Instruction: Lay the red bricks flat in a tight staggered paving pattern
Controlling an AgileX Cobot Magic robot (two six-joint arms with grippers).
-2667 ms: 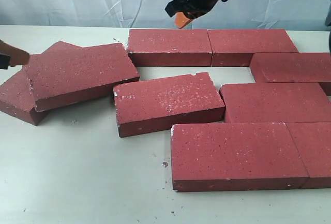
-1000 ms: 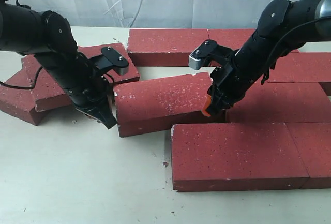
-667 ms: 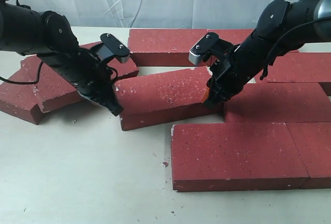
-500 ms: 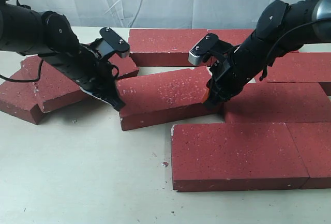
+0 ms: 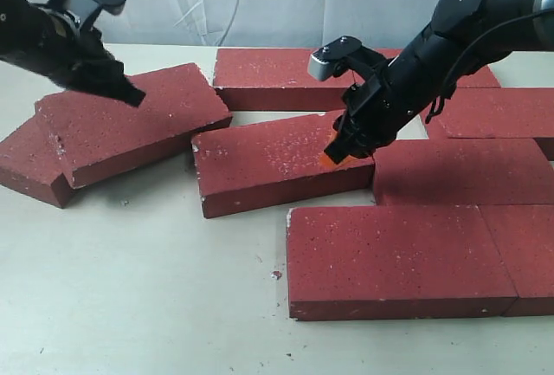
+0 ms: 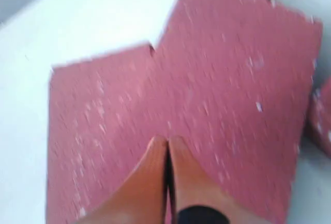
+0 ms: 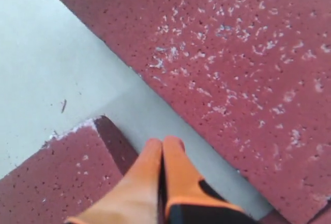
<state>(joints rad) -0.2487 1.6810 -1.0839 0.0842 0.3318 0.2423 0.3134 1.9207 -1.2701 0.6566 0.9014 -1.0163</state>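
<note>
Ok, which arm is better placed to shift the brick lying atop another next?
Left, probably. The left gripper, shut, hangs just above that top brick. The right gripper is down by the far end of the middle brick, further off.

We see the red bricks (image 5: 398, 258), white-flecked, flat in rows by the worktop's (image 5: 130, 306) right edge; a middle brick (image 5: 277, 163) sits skewed; a tilted brick (image 5: 130, 119) overlaps another near the left edge.
</note>
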